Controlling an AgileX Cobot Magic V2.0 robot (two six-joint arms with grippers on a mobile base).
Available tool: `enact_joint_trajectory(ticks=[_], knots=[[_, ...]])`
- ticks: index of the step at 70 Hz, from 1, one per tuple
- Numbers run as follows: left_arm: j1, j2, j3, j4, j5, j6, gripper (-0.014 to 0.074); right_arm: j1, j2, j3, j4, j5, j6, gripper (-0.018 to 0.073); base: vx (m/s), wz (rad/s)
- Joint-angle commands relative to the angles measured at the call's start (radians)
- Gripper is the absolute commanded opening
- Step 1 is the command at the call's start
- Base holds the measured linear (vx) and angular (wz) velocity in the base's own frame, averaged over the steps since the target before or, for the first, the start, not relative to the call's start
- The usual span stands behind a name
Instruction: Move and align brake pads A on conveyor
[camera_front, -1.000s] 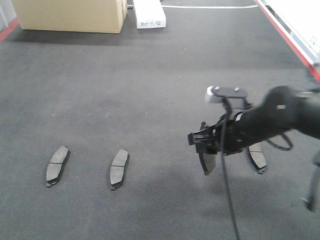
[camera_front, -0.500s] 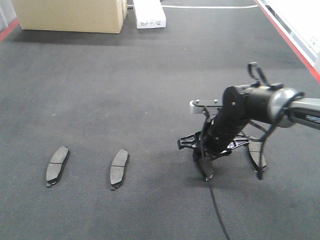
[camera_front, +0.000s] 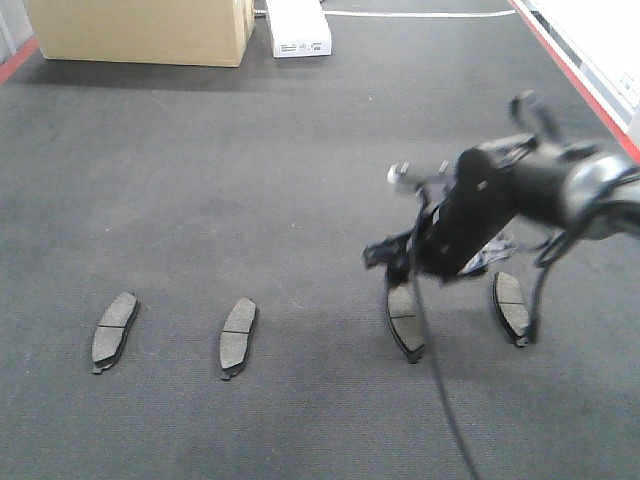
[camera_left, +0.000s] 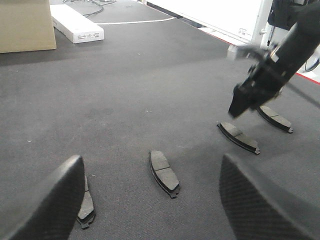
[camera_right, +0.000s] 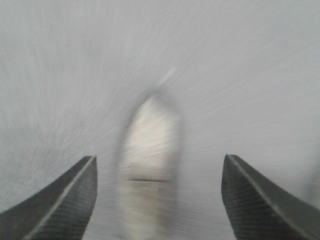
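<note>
Four brake pads A lie in a row on the dark conveyor belt (camera_front: 300, 180): far left pad (camera_front: 115, 330), second pad (camera_front: 238, 337), third pad (camera_front: 405, 320), right pad (camera_front: 510, 305). My right gripper (camera_front: 435, 268) hovers blurred just above the third pad, jaws wide apart and holding nothing. In the right wrist view that pad (camera_right: 150, 150) lies flat on the belt below the open right gripper (camera_right: 159, 159). My left gripper (camera_left: 152, 162) is open and high over the belt. Its left finger (camera_left: 55, 200) partly hides the far left pad (camera_left: 86, 206).
A cardboard box (camera_front: 140, 30) and a white carton (camera_front: 298, 28) stand at the far end of the belt. A red frame edge (camera_front: 570, 70) runs along the right side. The right arm (camera_left: 265, 75) reaches in over the third pad (camera_left: 239, 137) and right pad (camera_left: 275, 118).
The right gripper carried the third pad down to the belt, let it go and rose with its jaws apart. The pad now lies flat. The other pads have not moved.
</note>
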Motion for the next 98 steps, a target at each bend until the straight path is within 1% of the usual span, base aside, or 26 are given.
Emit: enact_joint_trajectory(ticks=[1, 6, 11, 22, 30, 50, 63, 70, 78, 88, 98], knots=[[-0.01, 0.014, -0.022, 0.005, -0.07, 0.0, 0.0534, -0.004, -0.127, -0.027, -0.123, -0.01, 0.036, 0.0515, 0.0, 0.0], [-0.01, 0.014, -0.022, 0.005, -0.07, 0.0, 0.0534, -0.003, -0.194, -0.014, -0.148, 0.003, 0.043, 0.0515, 0.0, 0.0], [-0.01, 0.014, -0.022, 0.005, -0.07, 0.0, 0.0534, -0.003, -0.275, 0.029, -0.162, -0.028, 0.043, 0.0515, 0.0, 0.0], [-0.01, 0.014, -0.022, 0.005, -0.07, 0.0, 0.0534, -0.003, -0.488, 0.201, -0.173, -0.175, 0.043, 0.0515, 0.0, 0.0], [-0.01, 0.014, -0.022, 0.005, -0.07, 0.0, 0.0534, -0.003, -0.655, 0.319, -0.178, -0.247, 0.041, 0.0515, 0.0, 0.0], [-0.01, 0.014, -0.022, 0.005, -0.07, 0.0, 0.0534, -0.003, -1.048, 0.535, -0.22, -0.265, 0.041, 0.0515, 0.0, 0.0], [-0.01, 0.014, -0.022, 0.005, -0.071, 0.0, 0.0534, -0.003, -1.301, 0.669, -0.223, -0.267, 0.041, 0.0507, 0.0, 0.0], [-0.01, 0.014, -0.022, 0.005, -0.071, 0.0, 0.0534, -0.003, -1.429, 0.749, -0.223, -0.294, 0.038, 0.0507, 0.0, 0.0], [-0.01, 0.014, -0.022, 0.005, -0.071, 0.0, 0.0534, -0.003, -1.572, 0.845, -0.223, -0.366, 0.009, 0.0507, 0.0, 0.0], [-0.01, 0.014, -0.022, 0.005, -0.071, -0.001, 0.0534, -0.003, -1.699, 0.94, -0.222, -0.442, -0.007, 0.0507, 0.0, 0.0], [-0.01, 0.014, -0.022, 0.004, -0.071, -0.004, 0.0528, -0.003, -1.725, 0.982, -0.222, -0.456, -0.007, 0.0507, 0.0, 0.0]])
